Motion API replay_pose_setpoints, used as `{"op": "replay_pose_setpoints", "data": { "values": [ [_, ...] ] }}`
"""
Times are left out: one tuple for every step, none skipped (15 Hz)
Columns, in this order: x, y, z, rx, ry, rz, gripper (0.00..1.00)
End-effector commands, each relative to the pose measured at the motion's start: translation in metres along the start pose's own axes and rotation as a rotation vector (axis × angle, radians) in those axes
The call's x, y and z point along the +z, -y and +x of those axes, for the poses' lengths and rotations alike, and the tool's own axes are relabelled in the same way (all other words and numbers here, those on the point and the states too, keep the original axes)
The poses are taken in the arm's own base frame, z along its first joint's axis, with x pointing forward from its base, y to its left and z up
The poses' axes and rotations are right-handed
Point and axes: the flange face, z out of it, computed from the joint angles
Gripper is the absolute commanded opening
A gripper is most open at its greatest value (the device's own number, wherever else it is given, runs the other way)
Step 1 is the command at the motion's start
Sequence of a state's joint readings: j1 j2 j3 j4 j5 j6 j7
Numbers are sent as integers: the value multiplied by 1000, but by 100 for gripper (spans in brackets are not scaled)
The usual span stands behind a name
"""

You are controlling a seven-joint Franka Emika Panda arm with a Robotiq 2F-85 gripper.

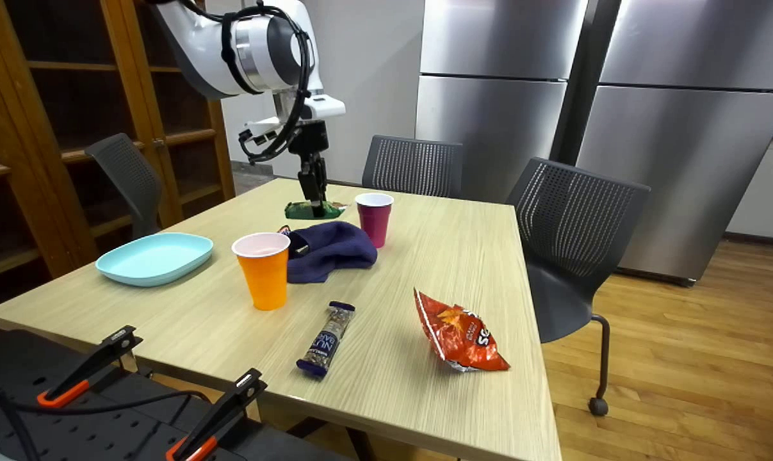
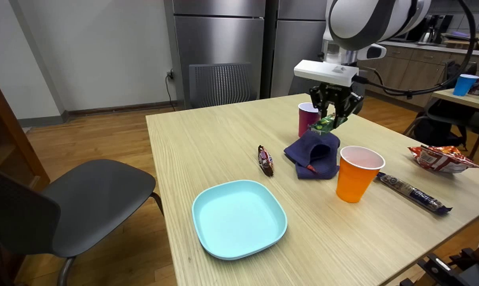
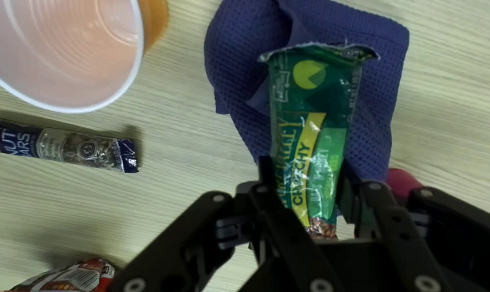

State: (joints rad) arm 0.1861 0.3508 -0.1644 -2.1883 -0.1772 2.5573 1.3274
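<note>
- The gripper [image 3: 307,182] is pinching the green Crunchy bar [image 3: 309,93], with 1 of its 2 fingers against each long side of the wrapper.
- The green Crunchy bar is held above the table [image 2: 207,131]; in the wrist view it crosses over the middle of the dark blue cloth [image 2: 318,159], which lies bunched below.
- The maroon cup [image 1: 374,221] stands upright at the far right of the cloth in an exterior view.
- In that view the orange cup [image 1: 268,275] stands upright to the near left of the cloth; the wrist view shows a gap between the 2.
- The nut bar [image 1: 326,339] lies flat toward the near edge, with the red chip bag [image 1: 463,336] to its right.
- The light blue plate [image 2: 239,220] sits at the left in both exterior views.
- A small brown-wrapped snack [image 2: 265,161] lies between plate and cloth in an exterior view.
- 3 dark chairs [image 1: 572,237] stand around the table; 2 steel refrigerators [image 1: 492,128] stand beyond it.
</note>
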Motion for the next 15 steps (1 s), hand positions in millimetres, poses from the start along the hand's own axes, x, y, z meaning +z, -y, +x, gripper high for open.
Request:
{"op": "replay_pose_setpoints", "data": {
  "values": [
    [3, 11, -26, -44, -21, 3, 13],
    [5, 14, -36, -62, -26, -1, 13],
    [7, 16, -46, -81, -30, -4, 13],
    [8, 18, -55, -98, -34, -6, 13],
    [9, 21, -64, -114, -38, -8, 13],
    [11, 24, -74, -128, -43, -13, 13],
    [12, 27, -83, -139, -47, -17, 13],
    [15, 31, -94, -149, -52, -22, 13],
    [16, 33, -102, -157, -56, -25, 13],
    [18, 37, -112, -164, -63, -28, 13],
    [21, 40, -122, -174, -71, -32, 13],
    [23, 41, -130, -182, -78, -33, 13],
    [25, 44, -138, -192, -86, -33, 13],
    [27, 47, -147, -204, -94, -35, 13],
    [30, 49, -156, -213, -105, -36, 13]
  ]
}}
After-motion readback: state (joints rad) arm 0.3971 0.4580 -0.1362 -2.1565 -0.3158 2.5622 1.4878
